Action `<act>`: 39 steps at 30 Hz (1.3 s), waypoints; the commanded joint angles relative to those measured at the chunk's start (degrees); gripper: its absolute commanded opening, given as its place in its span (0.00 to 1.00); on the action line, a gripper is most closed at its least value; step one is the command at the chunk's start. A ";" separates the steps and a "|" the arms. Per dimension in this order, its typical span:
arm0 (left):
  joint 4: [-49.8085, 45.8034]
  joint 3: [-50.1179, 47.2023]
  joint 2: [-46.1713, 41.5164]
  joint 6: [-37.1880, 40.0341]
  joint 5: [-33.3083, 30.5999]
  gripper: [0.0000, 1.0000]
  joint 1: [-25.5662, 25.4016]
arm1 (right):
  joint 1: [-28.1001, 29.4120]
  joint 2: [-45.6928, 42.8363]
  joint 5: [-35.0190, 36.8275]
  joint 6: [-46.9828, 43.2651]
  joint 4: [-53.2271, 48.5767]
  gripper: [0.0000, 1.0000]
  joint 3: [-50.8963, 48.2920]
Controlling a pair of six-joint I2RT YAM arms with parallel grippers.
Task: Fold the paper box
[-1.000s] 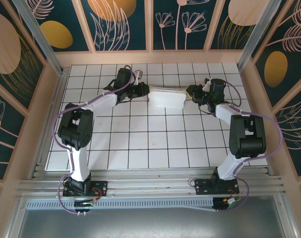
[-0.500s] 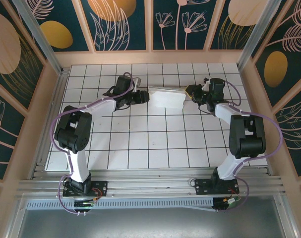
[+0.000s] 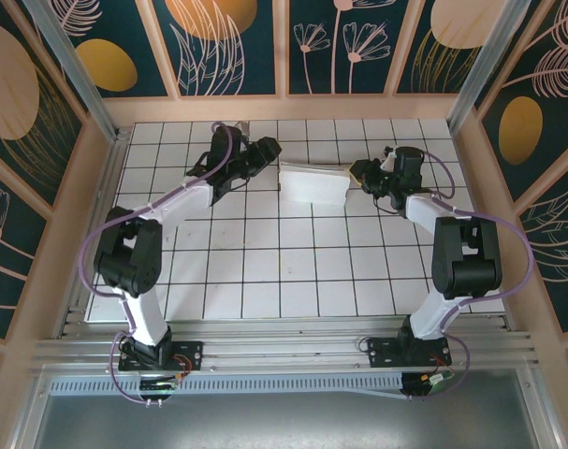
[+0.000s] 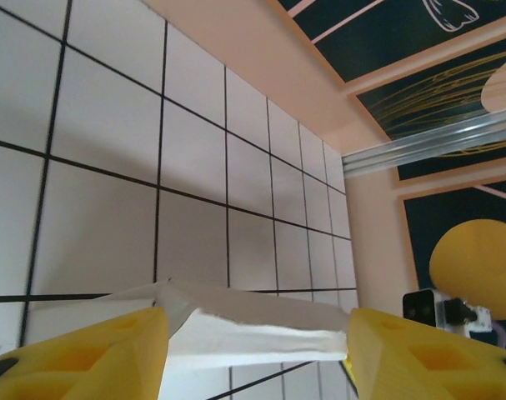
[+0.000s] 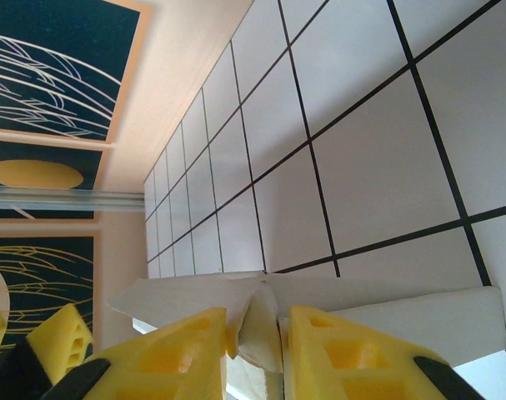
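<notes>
L tool [image 3: 270,148] now off paper box [image 3: 313,186]

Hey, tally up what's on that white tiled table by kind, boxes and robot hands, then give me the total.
paper box: 1
robot hands: 2 (left hand, right hand)
total: 3

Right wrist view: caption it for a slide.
Right gripper pinches a flap of the paper box, gridded table behind.
</notes>
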 commanded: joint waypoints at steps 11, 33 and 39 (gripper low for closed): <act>-2.56 3.50 7.24 -13.34 4.82 0.61 -0.08 | 2.00 1.41 2.14 -1.16 -10.27 0.25 -1.21; -3.52 -0.46 6.92 -13.92 0.14 0.42 0.31 | 2.61 1.05 2.73 -1.43 -11.46 0.25 -0.82; -0.59 -3.44 6.31 -15.40 -0.41 0.31 0.76 | 2.72 0.90 2.92 -1.40 -11.48 0.25 -1.00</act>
